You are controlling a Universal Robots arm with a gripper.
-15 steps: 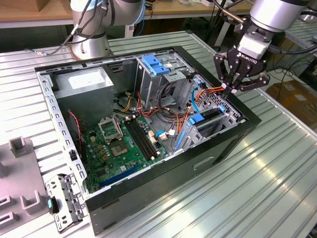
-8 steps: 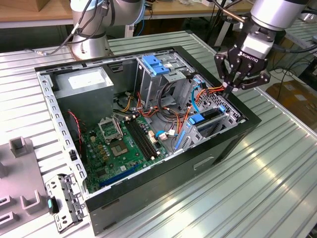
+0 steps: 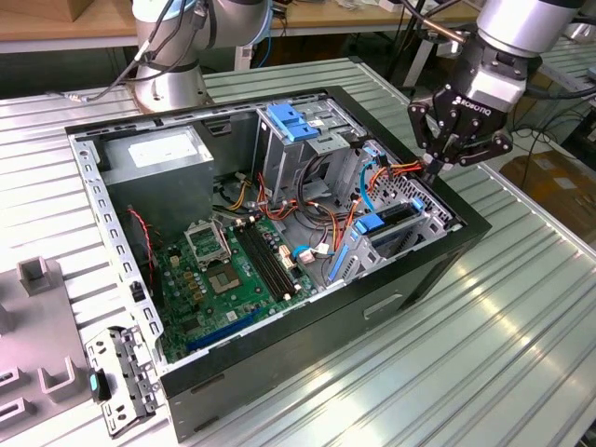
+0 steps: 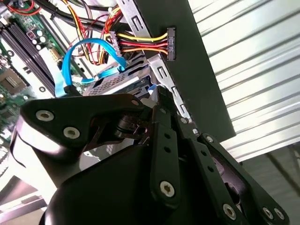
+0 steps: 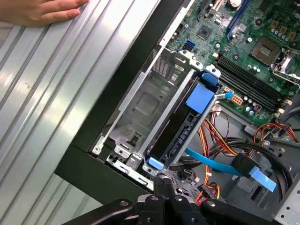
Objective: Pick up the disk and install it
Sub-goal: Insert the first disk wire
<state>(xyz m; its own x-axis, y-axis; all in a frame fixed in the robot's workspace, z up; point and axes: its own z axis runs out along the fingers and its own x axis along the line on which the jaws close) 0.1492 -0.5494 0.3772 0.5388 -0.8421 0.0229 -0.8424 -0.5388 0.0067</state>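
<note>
The disk [image 3: 396,222] stands on edge inside the metal drive cage [image 3: 424,237] at the open computer case's side on the exterior view's right. Its light blue carrier rail and blue tab [image 5: 201,96] show along its upper edge in the first wrist view. My gripper [image 3: 433,168] hangs just above the cage end nearest the case wall. The fingers [image 5: 161,183] are shut together, right at the pale blue end of the disk's [image 5: 180,129] carrier. In the second wrist view the fingertips [image 4: 159,96] meet beside that same blue corner.
Inside the case are the green motherboard [image 3: 233,270], the grey power supply [image 3: 154,154], a tall bay with a blue latch [image 3: 293,121] and loose orange, yellow and blue cables [image 3: 372,172]. A person's hand [image 5: 37,9] rests on the ribbed table. Grey fixtures [image 3: 37,354] lie on the exterior view's left.
</note>
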